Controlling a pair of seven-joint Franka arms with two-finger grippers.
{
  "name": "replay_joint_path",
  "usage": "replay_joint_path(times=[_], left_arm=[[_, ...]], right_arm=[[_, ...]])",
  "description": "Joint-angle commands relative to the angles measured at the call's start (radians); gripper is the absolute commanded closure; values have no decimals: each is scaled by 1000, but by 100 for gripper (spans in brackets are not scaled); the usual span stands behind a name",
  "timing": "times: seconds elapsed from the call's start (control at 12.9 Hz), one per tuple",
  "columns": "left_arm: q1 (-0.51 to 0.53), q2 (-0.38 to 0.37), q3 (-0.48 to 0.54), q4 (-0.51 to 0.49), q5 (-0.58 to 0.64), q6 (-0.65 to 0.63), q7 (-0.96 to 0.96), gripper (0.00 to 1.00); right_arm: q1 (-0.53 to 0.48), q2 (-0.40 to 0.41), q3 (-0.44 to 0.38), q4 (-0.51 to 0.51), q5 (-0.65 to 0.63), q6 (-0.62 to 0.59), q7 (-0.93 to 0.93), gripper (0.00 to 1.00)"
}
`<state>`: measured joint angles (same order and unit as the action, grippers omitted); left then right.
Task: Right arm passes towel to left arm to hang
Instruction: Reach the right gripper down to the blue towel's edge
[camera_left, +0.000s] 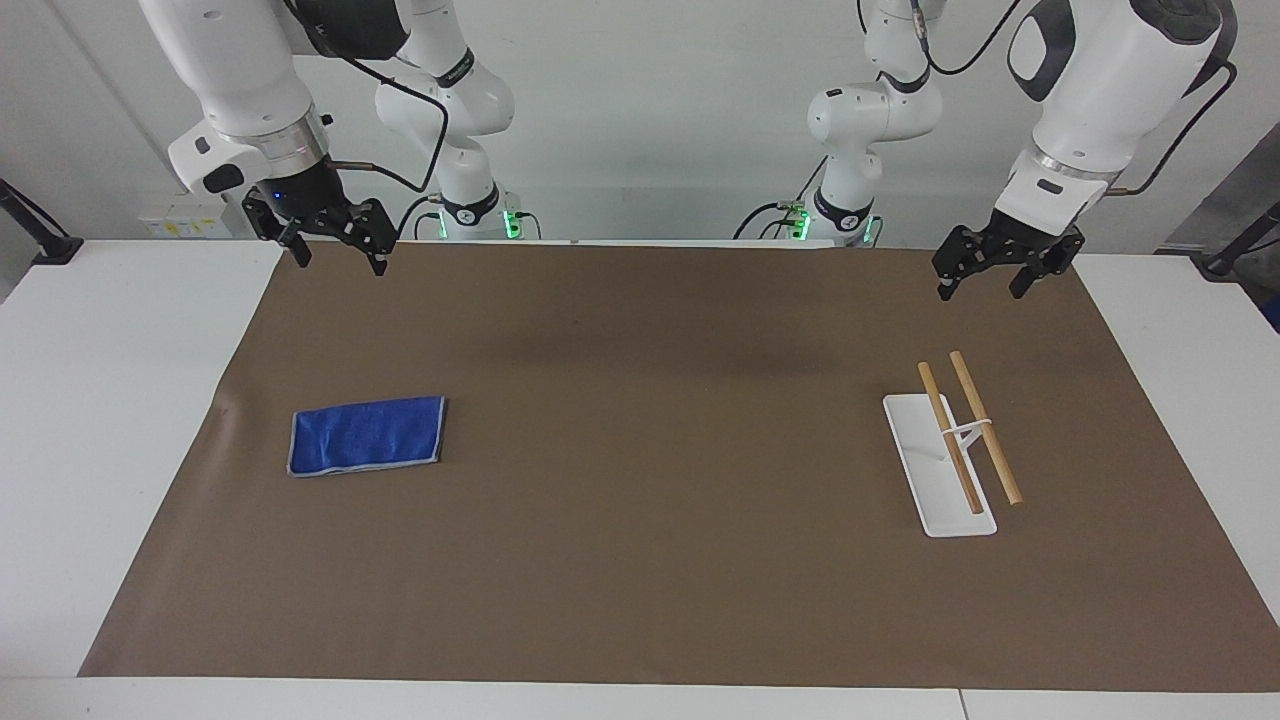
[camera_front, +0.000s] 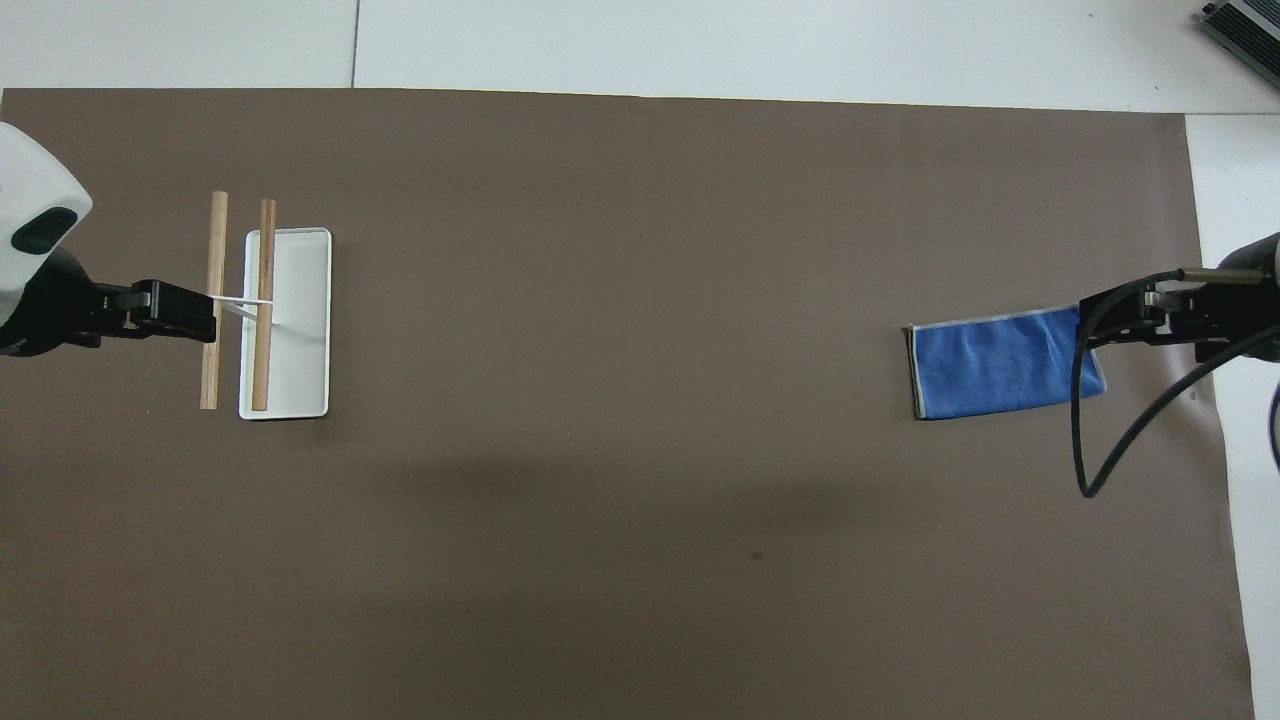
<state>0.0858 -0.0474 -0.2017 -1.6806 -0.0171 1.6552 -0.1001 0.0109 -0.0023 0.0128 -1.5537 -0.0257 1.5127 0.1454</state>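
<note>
Towel (camera_left: 367, 436) pickup is not yet begun: the right end effector (camera_left: 338, 254) is held released and empty above the brown mat (camera_left: 640, 560); the left end effector (camera_left: 982, 281), also released, waits above the towel rack (camera_left: 940, 470). The towel lies flat toward the right arm's end of the counter (camera_left: 110, 420); a descent onto it is judged next.

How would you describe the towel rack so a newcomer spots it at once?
On the brown mat, toward the left arm's end, stands a flat white tray base. The towel rack rises from it: two parallel wooden rods, the only wooden thing there, unlike the blue towel.
</note>
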Motion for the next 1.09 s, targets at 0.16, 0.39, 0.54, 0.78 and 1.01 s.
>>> replay_joint_path(times=[0.16, 0.39, 0.54, 0.78, 1.01], left_arm=[[-5, -16, 1, -13, 17, 12, -7, 0], [-5, -16, 1, -14, 17, 12, -9, 0], [-5, -16, 1, -14, 17, 12, -9, 0], [-5, -16, 1, -14, 17, 12, -9, 0], [-6, -16, 1, -14, 17, 12, -12, 0]], right_arm=[[-5, -31, -1, -43, 20, 26, -26, 0], [-34, -39, -5, -81, 23, 116, -49, 0], [-52, -47, -7, -158, 26, 202, -122, 0], [-68, -31, -8, -296, 26, 386, -136, 0], [-103, 30, -8, -370, 26, 523, -202, 0]])
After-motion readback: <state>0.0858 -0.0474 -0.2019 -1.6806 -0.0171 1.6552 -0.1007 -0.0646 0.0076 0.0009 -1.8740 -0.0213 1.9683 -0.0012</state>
